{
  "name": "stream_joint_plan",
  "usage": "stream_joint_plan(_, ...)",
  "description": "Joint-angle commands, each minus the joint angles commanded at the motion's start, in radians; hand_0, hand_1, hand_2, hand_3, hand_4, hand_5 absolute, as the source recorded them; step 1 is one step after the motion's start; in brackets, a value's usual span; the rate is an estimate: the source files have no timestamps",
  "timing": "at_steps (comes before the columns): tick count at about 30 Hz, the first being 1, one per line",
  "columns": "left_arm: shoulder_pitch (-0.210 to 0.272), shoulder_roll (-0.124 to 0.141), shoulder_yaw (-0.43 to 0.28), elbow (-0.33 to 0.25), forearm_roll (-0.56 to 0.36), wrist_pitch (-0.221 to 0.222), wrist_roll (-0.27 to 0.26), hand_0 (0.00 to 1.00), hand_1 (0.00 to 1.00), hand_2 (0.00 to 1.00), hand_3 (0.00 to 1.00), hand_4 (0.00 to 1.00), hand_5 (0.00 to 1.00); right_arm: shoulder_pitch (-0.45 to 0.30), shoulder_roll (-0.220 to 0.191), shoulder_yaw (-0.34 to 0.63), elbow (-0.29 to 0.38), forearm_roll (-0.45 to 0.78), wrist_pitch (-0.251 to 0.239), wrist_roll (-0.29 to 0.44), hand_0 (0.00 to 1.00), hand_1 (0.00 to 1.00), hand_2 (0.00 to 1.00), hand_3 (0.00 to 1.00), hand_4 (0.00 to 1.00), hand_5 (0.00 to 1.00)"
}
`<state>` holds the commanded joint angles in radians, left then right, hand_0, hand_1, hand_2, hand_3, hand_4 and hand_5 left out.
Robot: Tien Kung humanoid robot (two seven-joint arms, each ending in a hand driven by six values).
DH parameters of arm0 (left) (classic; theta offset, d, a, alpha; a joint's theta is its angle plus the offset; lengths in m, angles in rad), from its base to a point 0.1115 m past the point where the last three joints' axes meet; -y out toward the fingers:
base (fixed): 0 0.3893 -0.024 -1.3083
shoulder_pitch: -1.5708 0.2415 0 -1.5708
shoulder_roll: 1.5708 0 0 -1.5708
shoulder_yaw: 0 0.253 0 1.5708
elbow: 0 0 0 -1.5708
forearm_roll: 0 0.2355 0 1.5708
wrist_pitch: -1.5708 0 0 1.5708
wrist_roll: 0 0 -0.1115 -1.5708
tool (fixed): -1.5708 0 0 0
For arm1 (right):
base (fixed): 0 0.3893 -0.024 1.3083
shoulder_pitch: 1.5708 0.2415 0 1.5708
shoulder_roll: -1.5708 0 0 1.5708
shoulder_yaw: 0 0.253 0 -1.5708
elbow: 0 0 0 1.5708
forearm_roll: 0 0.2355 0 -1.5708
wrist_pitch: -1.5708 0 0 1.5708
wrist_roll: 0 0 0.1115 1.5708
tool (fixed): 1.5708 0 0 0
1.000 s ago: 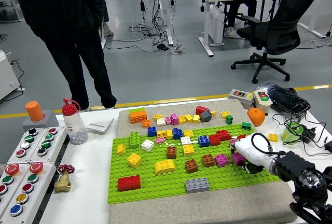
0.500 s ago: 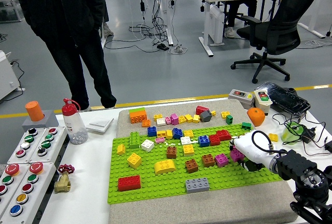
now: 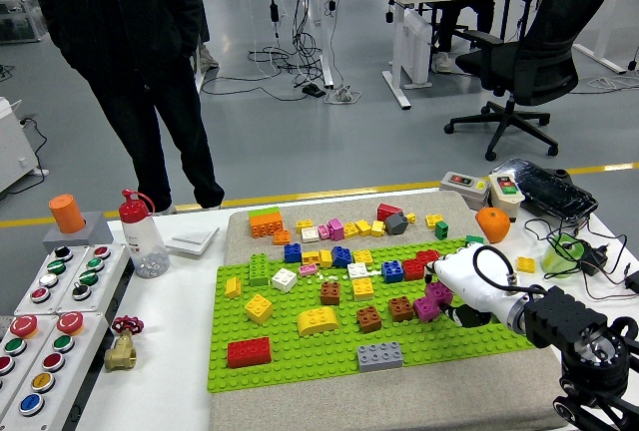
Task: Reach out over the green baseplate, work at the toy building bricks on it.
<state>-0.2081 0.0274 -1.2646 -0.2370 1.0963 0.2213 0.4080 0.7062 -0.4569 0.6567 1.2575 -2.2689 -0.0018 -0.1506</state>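
I see my right hand (image 3: 461, 286) reaching in from the lower right corner over the right part of the green baseplate (image 3: 329, 356). The white hand lies low over the studs, right against the magenta brick (image 3: 433, 301) and just beside the red brick (image 3: 420, 264). I cannot tell whether its fingers are curled or spread, since the back of the hand hides them.

The baseplate lies on a grey mat (image 3: 399, 403) on the white bench (image 3: 165, 371). Spread across it I can pick out a red brick (image 3: 248, 352) near the front left corner, a grey brick (image 3: 380, 355) at the front, a curved yellow brick (image 3: 318, 320) in the middle, brown bricks (image 3: 369, 318) beside it, and blue bricks (image 3: 341, 256) further back. More loose bricks lie on the mat behind the plate, among them an orange and green stack (image 3: 265, 221).

On the left of the bench stand a clear bottle with a red cap (image 3: 142, 234) and a panel of coloured push buttons (image 3: 40, 321). A person in dark clothes (image 3: 130, 62) stands at the far side, close behind the bench.
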Motion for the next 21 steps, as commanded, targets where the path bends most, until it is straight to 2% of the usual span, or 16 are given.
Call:
stream_joint_plan(4, 0.0, 0.0, 0.0, 0.0, 0.0, 0.0, -0.001, 0.637, 0.603, 0.61, 0.454, 0.355, 0.992, -0.006, -0.009, -0.005, 0.066, 0.0, 0.018, -0.026, 0.116, 0.274, 0.52, 0.526, 0.612, 0.149)
stream_joint_plan(5, 0.0, 0.001, 0.0, 0.001, 0.0, 0.0, -0.002, 0.637, 0.604, 0.61, 0.454, 0.354, 0.991, -0.007, -0.012, -0.006, 0.079, 0.0, 0.022, -0.032, 0.117, 0.273, 0.517, 0.524, 0.6, 0.184)
stream_joint_plan(7, 0.001, 0.001, 0.001, 0.001, -0.002, 0.002, -0.002, 0.637, 0.604, 0.61, 0.454, 0.354, 0.991, -0.008, -0.016, -0.008, 0.101, 0.0, 0.032, -0.043, 0.117, 0.273, 0.517, 0.524, 0.6, 0.184)
stream_joint_plan(21, 0.003, 0.0, 0.0, 0.0, -0.005, 0.009, -0.002, 0.636, 0.603, 0.609, 0.453, 0.353, 0.989, -0.02, -0.009, -0.015, 0.2, 0.0, 0.107, -0.122, 0.119, 0.272, 0.514, 0.524, 0.59, 0.208)
